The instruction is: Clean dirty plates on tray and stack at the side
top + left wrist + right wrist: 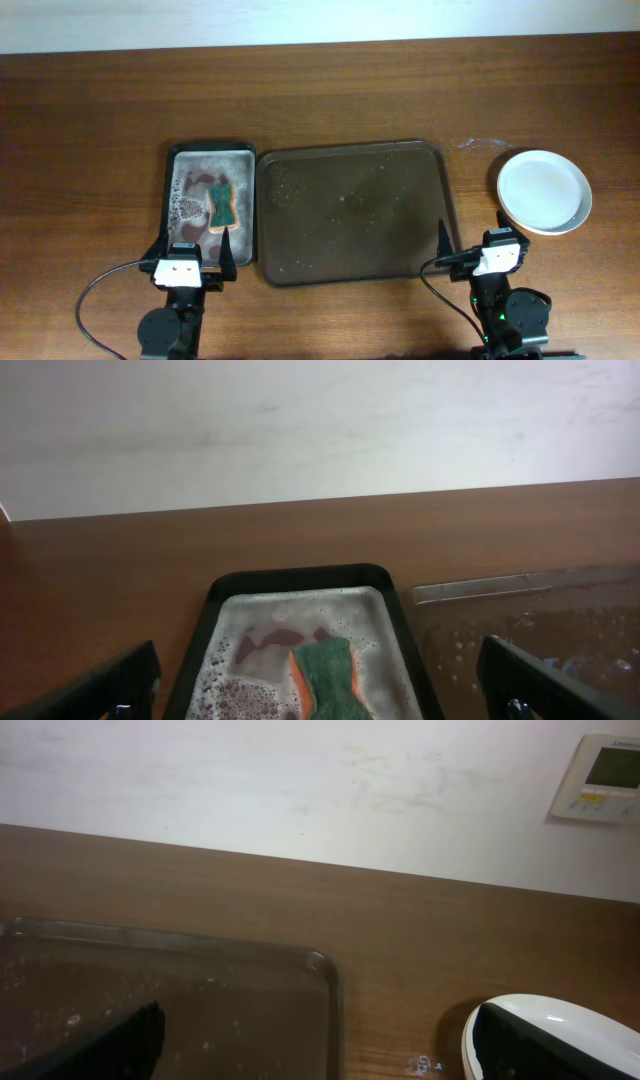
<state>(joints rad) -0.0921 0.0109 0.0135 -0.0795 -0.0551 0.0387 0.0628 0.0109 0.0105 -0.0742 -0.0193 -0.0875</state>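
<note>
With left hand [193, 256] and right hand [473, 238] wide open and empty, the plate [545, 190] at 3 o'clock, probably wet, could slip from a rim pinch.

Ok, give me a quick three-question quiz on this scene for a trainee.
1. True or false: the white plate sits on the large brown tray.
2. What holds the sponge? A) the soapy black tray B) the large brown tray C) the white plate
3. Fill in: the left fingers and right fingers are both ___.
Key: 1 false, it rests on the table to the right of that tray; 2 A; 3 open.
</note>
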